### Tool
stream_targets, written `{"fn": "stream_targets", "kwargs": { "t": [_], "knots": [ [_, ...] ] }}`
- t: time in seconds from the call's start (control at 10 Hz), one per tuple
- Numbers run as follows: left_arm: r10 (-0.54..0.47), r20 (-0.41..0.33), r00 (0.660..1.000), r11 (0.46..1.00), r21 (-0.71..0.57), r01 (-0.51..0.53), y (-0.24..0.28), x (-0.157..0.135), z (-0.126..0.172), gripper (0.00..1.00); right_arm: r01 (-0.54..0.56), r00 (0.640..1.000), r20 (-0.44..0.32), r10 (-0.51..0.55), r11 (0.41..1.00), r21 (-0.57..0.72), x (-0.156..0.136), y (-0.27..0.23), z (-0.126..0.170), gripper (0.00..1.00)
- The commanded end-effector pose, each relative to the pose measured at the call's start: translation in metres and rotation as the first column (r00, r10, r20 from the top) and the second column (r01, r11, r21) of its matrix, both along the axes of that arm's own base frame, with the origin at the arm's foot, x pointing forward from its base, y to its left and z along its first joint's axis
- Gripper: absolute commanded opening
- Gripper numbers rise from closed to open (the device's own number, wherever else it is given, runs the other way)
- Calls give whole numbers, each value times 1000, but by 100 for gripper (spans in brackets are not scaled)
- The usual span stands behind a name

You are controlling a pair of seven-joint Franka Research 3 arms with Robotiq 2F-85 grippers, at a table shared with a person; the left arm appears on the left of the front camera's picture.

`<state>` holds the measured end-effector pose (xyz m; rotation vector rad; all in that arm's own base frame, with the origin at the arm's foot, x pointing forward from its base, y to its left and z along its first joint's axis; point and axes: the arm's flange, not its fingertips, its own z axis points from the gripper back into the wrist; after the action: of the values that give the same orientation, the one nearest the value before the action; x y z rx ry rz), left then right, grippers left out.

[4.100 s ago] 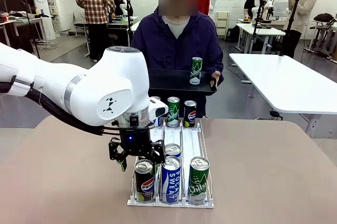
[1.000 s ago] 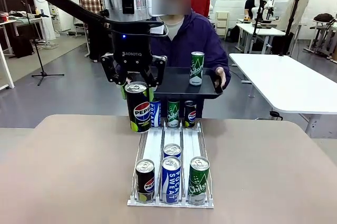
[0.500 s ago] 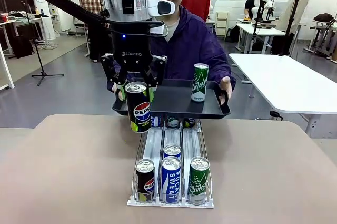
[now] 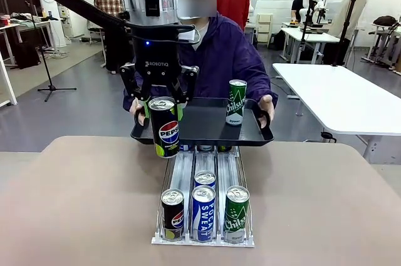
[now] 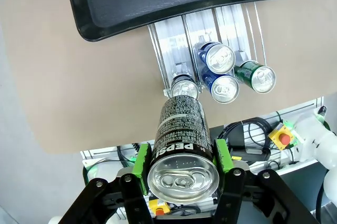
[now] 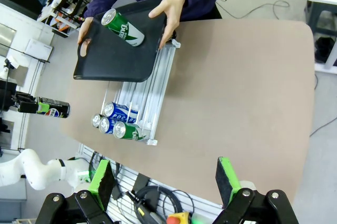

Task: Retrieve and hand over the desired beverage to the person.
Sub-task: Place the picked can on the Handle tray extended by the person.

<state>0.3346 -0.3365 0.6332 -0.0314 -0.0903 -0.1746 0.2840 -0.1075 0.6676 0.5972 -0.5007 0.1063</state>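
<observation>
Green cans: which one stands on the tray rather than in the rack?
The green can on the black tray the person holds.

Black tray, purple jacket

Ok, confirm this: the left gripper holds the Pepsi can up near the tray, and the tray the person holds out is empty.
Not empty. The front view shows a green Chilsung can standing on the tray. The rest holds: the left gripper grips the Pepsi can beside it.

A robotics lab: white worktables (several), tripod, other people working.
</observation>
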Motion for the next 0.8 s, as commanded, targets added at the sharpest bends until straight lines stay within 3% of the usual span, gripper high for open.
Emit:
{"fn": "stream_targets", "kwargs": {
  "t": [0.0, 0.1, 0.2, 0.6, 0.7],
  "knots": [
    [1, 13, 1000, 1000, -4, -1, 2, -3, 3, 48, -1, 1000, -1, 1, 1000, -3, 2, -1, 0, 100],
    [1, 13, 1000, 1000, -4, -1, 2, -3, 3, 48, -1, 1000, -1, 1, 1000, -3, 2, -1, 0, 100],
    [0, 0, 1000, 1000, 0, 0, 0, 0, 0, 59, -1, 1000, -1, 1, 1000, -3, 2, -1, 0, 100],
    [177, 71, 982, 982, -86, -171, 27, 117, 21, 59, -1, 1000, -1, 1, 1000, -3, 2, -1, 0, 100],
    [207, 98, 973, 976, -83, -200, 30, 129, 26, 59, -1, 1000, -1, 1, 1000, -3, 2, -1, 0, 100]
  ]
}}
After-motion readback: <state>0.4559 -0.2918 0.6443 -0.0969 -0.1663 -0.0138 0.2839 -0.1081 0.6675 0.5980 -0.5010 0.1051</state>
